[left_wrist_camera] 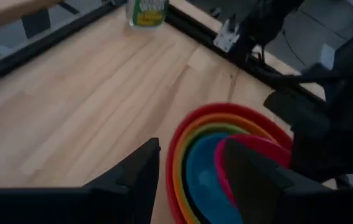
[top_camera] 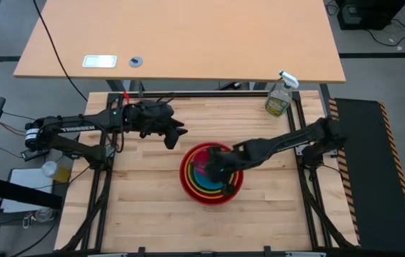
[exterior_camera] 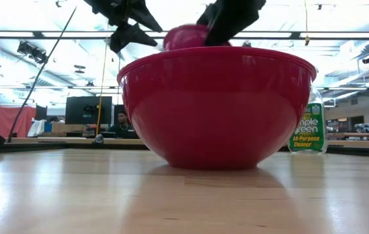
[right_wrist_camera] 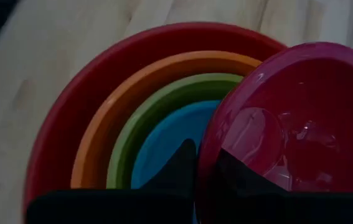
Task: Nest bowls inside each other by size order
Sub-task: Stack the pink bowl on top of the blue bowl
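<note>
The red bowl (top_camera: 188, 178) stands on the wooden table with the orange (right_wrist_camera: 108, 118), lime green (right_wrist_camera: 145, 118) and blue (right_wrist_camera: 164, 140) bowls nested inside it. My right gripper (top_camera: 220, 170) is over the stack, shut on the magenta pink bowl (right_wrist_camera: 301, 112). That bowl sits tilted above the blue one and rises over the red rim in the low view (exterior_camera: 185, 36). My left gripper (top_camera: 179, 137) is open and empty, above the table just beyond the stack's far left side; it also shows in the left wrist view (left_wrist_camera: 192, 165). My right gripper pinches the magenta bowl's rim (right_wrist_camera: 208, 140), one finger (right_wrist_camera: 185, 165) outside the wall and one (right_wrist_camera: 241, 174) inside. The fingers come from above, slanting from the table's right. The bowl is tilted, opening upward, over the blue bowl; whether its underside touches the blue bowl is hidden.
A clear spray bottle with a green label (top_camera: 279, 96) stands at the table's far right corner, also in the low view (exterior_camera: 310, 127). Black frame rails (top_camera: 209, 94) run along the table's edges. Bare wood lies on the near side (top_camera: 209, 228).
</note>
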Motion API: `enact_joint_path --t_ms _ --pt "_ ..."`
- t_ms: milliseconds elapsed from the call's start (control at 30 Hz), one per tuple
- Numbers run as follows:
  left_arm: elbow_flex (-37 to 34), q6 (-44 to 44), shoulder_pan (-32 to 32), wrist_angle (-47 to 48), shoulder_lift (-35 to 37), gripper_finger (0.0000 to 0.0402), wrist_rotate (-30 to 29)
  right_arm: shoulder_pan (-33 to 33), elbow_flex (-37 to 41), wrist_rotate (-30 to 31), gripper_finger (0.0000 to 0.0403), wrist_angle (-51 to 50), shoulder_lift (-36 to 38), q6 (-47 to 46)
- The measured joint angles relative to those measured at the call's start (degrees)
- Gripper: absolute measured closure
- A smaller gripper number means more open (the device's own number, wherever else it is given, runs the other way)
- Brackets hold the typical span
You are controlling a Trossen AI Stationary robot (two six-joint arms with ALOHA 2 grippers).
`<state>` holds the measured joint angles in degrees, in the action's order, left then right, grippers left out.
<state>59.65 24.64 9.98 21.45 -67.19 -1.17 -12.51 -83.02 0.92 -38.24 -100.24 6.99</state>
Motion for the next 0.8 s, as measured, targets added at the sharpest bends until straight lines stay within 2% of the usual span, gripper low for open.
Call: enact_joint_path --t_ms 200,533,633,800 --pt "-0.02 2.90 -1.24 -1.48 0.47 0.0221 0.17 -1.94 -4.14 5.29 0.0372 -5.82 -7.99 -1.61" --pt "-0.02 5.66 0.61 -2.86 0.65 0.0221 -0.14 -3.91 -4.47 6.71 0.0367 -7.96 -14.13 -5.57" --pt "-0.02 7.22 0.81 -2.81 0.64 0.0221 -0.14 -2.87 -4.18 6.59 0.0347 -7.33 -14.02 -7.89" --pt "-0.02 6.01 0.68 -2.45 0.64 0.0221 -0.09 -1.21 -4.07 3.53 0.0281 -7.92 -13.23 -8.97"
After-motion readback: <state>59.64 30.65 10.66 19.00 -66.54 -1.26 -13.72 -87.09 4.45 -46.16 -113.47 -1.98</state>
